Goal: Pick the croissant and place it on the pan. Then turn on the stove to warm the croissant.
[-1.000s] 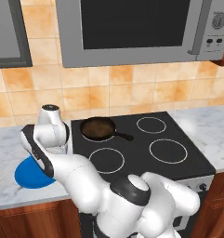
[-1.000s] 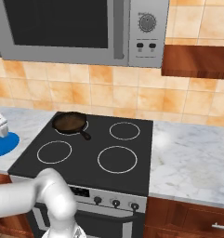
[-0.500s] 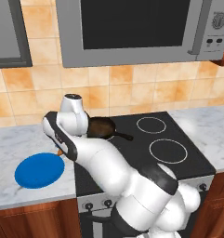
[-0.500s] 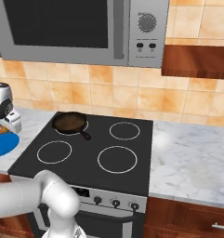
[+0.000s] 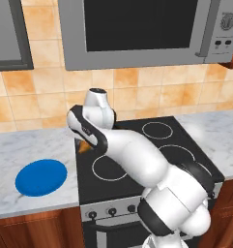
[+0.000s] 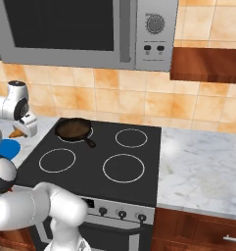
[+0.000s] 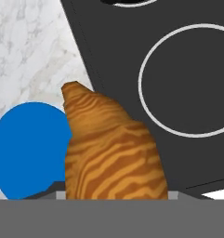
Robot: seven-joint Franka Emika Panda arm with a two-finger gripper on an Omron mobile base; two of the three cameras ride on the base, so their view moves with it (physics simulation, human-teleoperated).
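- Tiled kitchen, marble counter, black stove.
- Gripper carries the croissant in its jaws; pan lies just ahead.
- Croissant looks light and flaky: best held gently across its middle.

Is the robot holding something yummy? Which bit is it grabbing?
Yes, the gripper holds the croissant, lifted off the blue plate. The grabbed end is hidden; one pointy tip sticks out.

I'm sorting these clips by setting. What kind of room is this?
A home-style kitchen, rendered rather than real: a black stove with ring burners, a grey microwave above it, and marble counters against tiled walls.
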